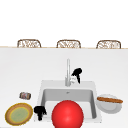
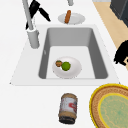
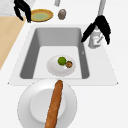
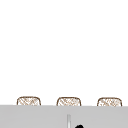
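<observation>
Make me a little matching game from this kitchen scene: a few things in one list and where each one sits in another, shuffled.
Things:
1. baguette
2. lime
3. jar
4. right robot hand

Places:
A. lying on its side on the counter left of the sink
B. at the faucet
C. across the white plate right of the sink
D. on the white dish inside the basin

Pairs: 1-C, 2-D, 3-A, 4-B
</observation>
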{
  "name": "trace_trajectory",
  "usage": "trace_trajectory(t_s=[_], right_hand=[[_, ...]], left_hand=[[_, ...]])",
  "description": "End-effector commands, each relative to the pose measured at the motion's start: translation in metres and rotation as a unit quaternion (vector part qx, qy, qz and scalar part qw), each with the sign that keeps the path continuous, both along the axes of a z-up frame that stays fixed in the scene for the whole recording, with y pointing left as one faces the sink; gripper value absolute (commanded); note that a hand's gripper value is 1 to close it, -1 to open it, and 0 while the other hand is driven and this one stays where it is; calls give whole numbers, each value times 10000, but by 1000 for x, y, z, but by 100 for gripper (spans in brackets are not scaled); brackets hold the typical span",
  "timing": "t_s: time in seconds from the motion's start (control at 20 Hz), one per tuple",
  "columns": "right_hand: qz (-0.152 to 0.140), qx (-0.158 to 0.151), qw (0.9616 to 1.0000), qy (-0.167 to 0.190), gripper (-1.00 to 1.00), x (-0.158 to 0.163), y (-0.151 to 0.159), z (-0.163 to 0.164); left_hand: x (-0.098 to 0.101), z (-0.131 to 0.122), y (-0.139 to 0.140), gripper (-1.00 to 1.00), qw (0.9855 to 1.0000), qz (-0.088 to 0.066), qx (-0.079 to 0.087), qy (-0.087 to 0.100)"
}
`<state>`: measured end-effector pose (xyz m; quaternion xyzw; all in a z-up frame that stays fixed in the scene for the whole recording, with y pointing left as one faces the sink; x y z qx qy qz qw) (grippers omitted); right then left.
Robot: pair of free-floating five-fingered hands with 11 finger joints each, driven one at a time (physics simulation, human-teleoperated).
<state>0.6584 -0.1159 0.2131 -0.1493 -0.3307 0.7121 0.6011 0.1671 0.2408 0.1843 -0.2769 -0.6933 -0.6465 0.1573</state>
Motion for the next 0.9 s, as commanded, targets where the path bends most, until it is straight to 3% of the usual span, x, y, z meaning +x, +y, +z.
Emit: trace_trajectory(t_s=[0.0,0.15,0.35,0.4,0.6,0.85], right_hand=[[-166,-406,9988,-203,-100,-5,-15,-10],[-404,-549,9972,-319,-100,-1,-11,-7],[-188,-453,9988,-8,-100,5,-2,-15],[-207,-541,9983,38,100,7,3,-17],[-166,-694,9974,-68,100,12,4,-21],[-245,-499,9967,-595,100,18,2,-21]], left_hand=[[0,0,0,0,10000,0,0,0],[0,0,0,0,10000,0,0,0],[0,0,0,0,10000,0,0,0],[0,0,0,0,10000,0,0,0],[0,0,0,0,10000,0,0,0],[0,0,0,0,10000,0,0,0]])
